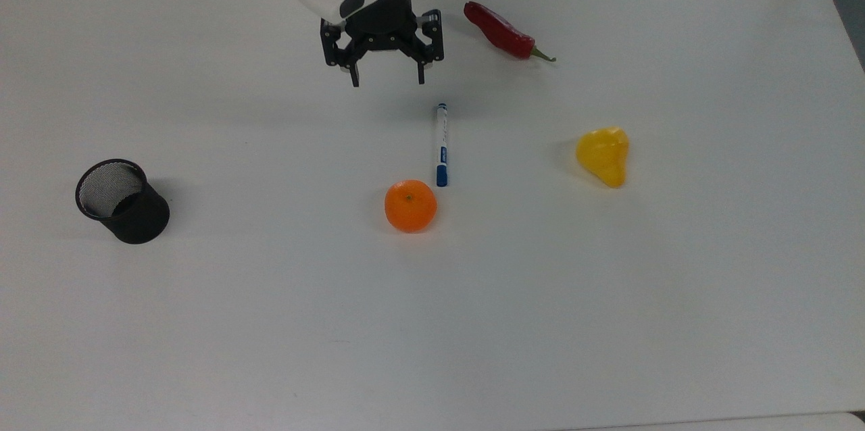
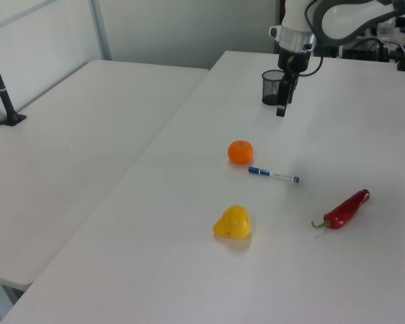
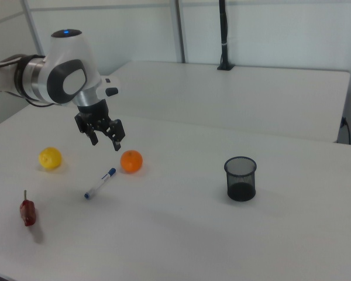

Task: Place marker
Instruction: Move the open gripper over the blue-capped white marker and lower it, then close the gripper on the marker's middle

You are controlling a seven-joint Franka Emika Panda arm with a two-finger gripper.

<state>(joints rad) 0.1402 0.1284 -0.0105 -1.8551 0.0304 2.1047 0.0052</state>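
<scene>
One marker (image 1: 441,144), orange (image 1: 410,205), chili (image 1: 501,30), yellow pepper (image 1: 603,155) and mesh cup (image 1: 121,200) lie on the bench (image 1: 608,296). The marker's long axis runs far edge to near edge, cap nearest the orange. The end effector (image 1: 386,75) hovers open, empty.

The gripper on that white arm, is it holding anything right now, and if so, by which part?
Nothing is held. The gripper is open and empty, above the table. The marker lies flat by the orange, untouched.

Orange (image 1: 410,205) just beside marker (image 1: 441,144) cap end; bare table (image 1: 608,296) elsewhere
</scene>
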